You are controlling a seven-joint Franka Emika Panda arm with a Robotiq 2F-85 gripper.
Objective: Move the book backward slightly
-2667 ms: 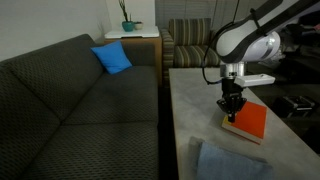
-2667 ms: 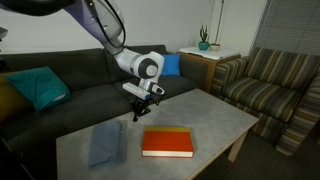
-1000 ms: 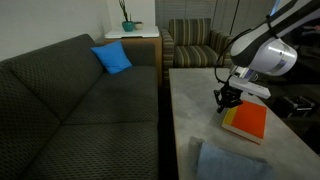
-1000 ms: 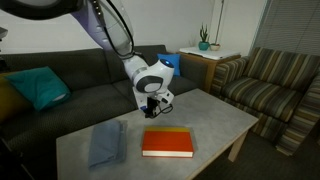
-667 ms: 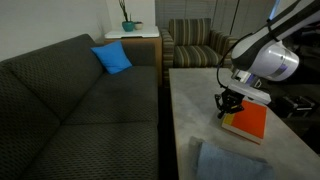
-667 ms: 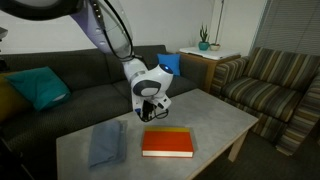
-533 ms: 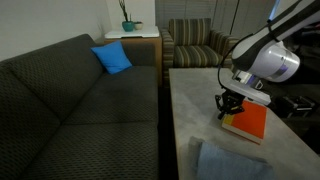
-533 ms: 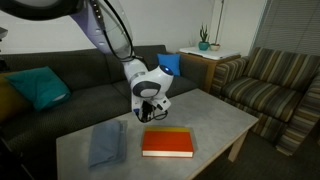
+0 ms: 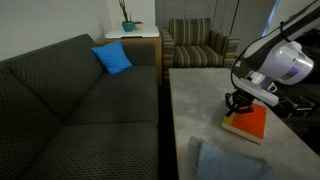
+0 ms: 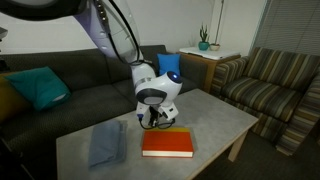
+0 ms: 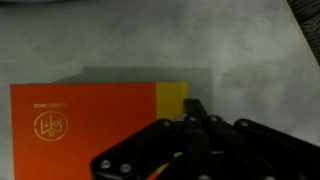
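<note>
The book [image 10: 168, 144] lies flat on the grey coffee table [image 10: 215, 115], orange-red with a yellow strip along one end [image 11: 172, 100]. In an exterior view the book [image 9: 250, 123] sits near the table's right side. My gripper [image 10: 152, 122] is shut with nothing between its fingers, low over the table at the book's yellow end. In the wrist view the closed fingertips [image 11: 195, 107] sit right at the edge of the yellow strip of the book [image 11: 85, 130]. From an exterior view the gripper [image 9: 237, 106] hangs at the book's far-left corner. I cannot tell whether it touches the book.
A folded grey-blue cloth [image 10: 105, 143] lies on the table beside the book and shows too as the cloth [image 9: 230, 162]. A dark sofa [image 9: 70, 100] with a blue pillow [image 9: 112, 57] runs along the table. A striped armchair [image 10: 270, 80] stands beyond.
The arm has swung and lowered, bringing the shut gripper down to the book's yellow end. The book and cloth lie where they were.
</note>
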